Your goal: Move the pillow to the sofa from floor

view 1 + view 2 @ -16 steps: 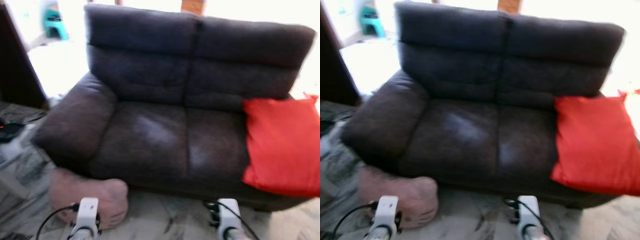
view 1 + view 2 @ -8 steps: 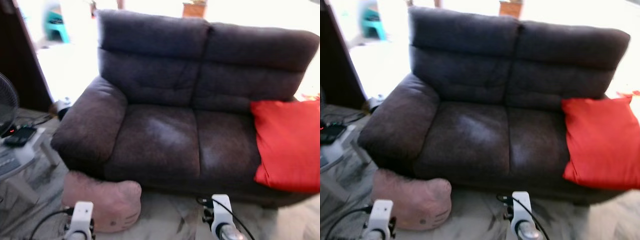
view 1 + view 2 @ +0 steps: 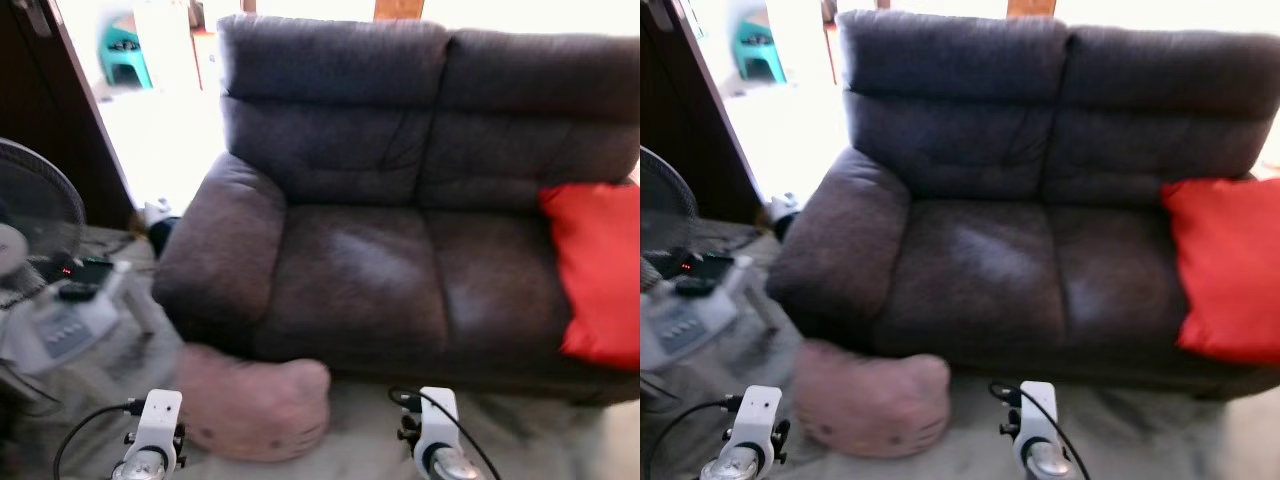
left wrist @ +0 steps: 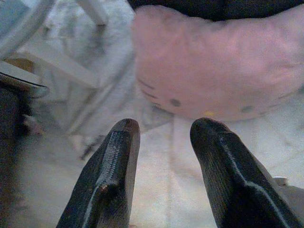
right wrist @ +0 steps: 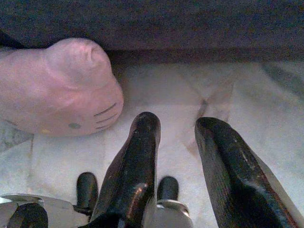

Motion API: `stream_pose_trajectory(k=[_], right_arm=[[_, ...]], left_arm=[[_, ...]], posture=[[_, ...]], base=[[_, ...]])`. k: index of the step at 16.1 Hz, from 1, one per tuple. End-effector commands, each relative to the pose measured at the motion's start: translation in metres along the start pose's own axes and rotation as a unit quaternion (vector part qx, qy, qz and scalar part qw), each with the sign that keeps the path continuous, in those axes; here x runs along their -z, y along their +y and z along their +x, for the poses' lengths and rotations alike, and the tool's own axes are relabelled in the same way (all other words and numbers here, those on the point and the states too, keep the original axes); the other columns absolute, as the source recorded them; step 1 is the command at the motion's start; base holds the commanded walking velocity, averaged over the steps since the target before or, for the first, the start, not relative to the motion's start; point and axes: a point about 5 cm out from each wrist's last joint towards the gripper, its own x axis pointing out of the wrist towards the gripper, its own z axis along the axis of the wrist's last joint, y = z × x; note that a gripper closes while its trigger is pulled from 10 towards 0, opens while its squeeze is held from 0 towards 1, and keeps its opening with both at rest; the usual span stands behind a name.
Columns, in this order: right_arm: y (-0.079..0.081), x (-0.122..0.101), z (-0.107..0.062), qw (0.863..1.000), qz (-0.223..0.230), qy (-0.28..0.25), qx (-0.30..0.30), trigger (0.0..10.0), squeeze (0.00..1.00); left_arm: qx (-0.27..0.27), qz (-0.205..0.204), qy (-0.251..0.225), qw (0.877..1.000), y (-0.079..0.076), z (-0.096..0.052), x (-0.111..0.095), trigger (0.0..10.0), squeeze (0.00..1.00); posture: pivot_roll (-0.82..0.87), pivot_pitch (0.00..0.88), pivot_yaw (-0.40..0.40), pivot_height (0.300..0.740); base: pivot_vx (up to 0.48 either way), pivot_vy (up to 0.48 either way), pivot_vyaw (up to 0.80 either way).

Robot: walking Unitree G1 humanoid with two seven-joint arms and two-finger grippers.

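Pillow (image 3: pixel 250 408) lying on floor (image 3: pixel 1120 440) at sofa's (image 3: pixel 400 240) 7 o'clock; we're holding both pincers, left (image 4: pixel 164 130) and right (image 5: pixel 178 126), spread, gripping nothing.

Head stereo pair looking forward and down at sofa (image 3: pixel 400 230) front from near. Wrist cams low, close to floor (image 5: pixel 166 95), facing sofa base; both share pink pillow (image 4: pixel 213 71).

Blurred pink pillow (image 3: pixel 872 403) apparently on floor (image 3: pixel 1120 430) before sofa (image 3: pixel 1020 200).
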Motion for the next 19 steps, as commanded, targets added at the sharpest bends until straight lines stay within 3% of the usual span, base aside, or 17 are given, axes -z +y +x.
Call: stream_pose_trajectory(k=[1, 13, 15, 19], right_arm=[[-0.0032, 0.0022, -0.0004, 1.000, 0.001, 0.005, 0.005, 10.0, 0.00], [-0.0025, 0.0015, -0.0001, 1.000, -0.001, 0.007, 0.001, 10.0, 0.00], [-0.0024, 0.0017, -0.0002, 1.000, -0.002, 0.007, 0.001, 10.0, 0.00], [-0.0037, 0.0025, -0.0005, 1.000, -0.006, 0.007, -0.001, 10.0, 0.00]], left_arm=[[0.015, 0.009, 0.004, 1.000, -0.0070, 0.0005, -0.0003, 10.0, 0.00], [0.008, -0.002, 0.008, 1.000, -0.0121, 0.0019, -0.0033, 10.0, 0.00], [0.011, 0.012, 0.004, 1.000, -0.0126, 0.0017, -0.0035, 10.0, 0.00], [0.013, 0.000, 0.002, 1.000, -0.0135, 0.0006, -0.0011, 10.0, 0.00]], posture=[[0.12, 0.033, 0.006, 0.740], [0.13, 0.031, -0.009, 0.740], [0.13, 0.025, -0.008, 0.740], [0.13, 0.007, -0.016, 0.740]], base=[[0.000, 0.398, 0.00], [0.000, 0.398, 0.00], [0.000, 0.000, 0.00], [0.000, 0.000, 0.00]])
